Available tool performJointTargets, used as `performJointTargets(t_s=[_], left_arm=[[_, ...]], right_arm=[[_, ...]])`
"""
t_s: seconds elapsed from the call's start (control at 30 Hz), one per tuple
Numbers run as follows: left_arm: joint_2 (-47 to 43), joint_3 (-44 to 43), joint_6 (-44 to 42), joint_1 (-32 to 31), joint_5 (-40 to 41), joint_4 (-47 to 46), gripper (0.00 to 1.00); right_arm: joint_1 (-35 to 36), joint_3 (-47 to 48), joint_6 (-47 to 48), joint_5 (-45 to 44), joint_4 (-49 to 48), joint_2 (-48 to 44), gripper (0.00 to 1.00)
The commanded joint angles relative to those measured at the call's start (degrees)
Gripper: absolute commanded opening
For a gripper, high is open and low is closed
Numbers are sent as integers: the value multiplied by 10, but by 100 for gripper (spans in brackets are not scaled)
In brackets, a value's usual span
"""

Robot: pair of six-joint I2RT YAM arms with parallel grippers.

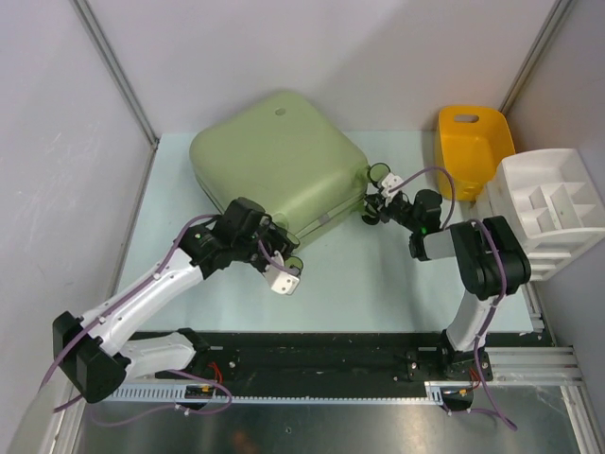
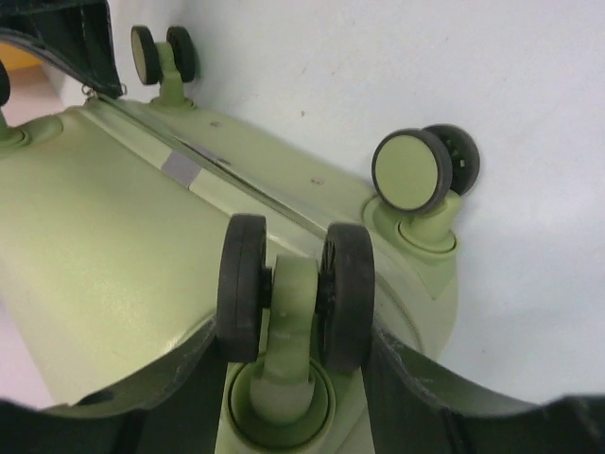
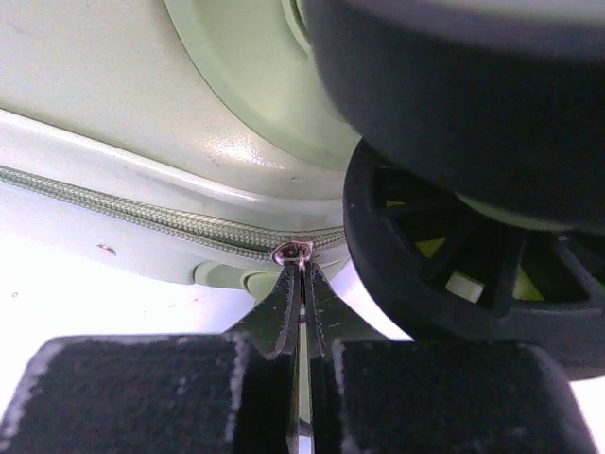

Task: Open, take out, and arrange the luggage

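Top view: the luggage (image 1: pixel 274 165), a stiff, smooth, bulky hard shell, lies closed ahead of both my jaws.
Left wrist: my left gripper (image 2: pixel 302 402) stands part open, clamped on a corner wheel (image 2: pixel 293 288).
Right wrist: my right gripper (image 3: pixel 301 284) is pinched tight on the zipper pull (image 3: pixel 295 253), the likeliest purchase for opening.

The suitcase (image 1: pixel 274 161) lies flat on the worktop (image 1: pixel 359 284), beyond the left claw (image 1: pixel 282 271) and left of the right claw (image 1: pixel 378 203). A caster wheel (image 2: pixel 293 293) sits within the left claw. The zipper pull (image 3: pixel 295 253) sits in the right claw; the tub (image 1: pixel 470 147) and organizer tray (image 1: pixel 553 203) lie to its right.
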State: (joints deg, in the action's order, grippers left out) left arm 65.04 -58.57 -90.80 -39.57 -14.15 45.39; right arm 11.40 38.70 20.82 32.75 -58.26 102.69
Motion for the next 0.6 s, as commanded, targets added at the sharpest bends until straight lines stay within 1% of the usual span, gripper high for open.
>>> performJointTargets(t_s=[0.0,0.2,0.33,0.43,0.57], left_arm=[[-11,34,-19,42,62,160,0],[-9,34,-37,47,60,172,0],[-5,33,-46,49,59,180,0],[-5,37,-53,54,55,183,0],[-11,52,-68,55,58,187,0]], right_arm=[[-62,84,22,-51,-99,37,0],[-87,131,12,-31,-118,71,0],[-103,136,13,-19,-121,79,0],[-105,155,12,-16,-128,104,0],[-96,195,10,6,-162,140,0]])
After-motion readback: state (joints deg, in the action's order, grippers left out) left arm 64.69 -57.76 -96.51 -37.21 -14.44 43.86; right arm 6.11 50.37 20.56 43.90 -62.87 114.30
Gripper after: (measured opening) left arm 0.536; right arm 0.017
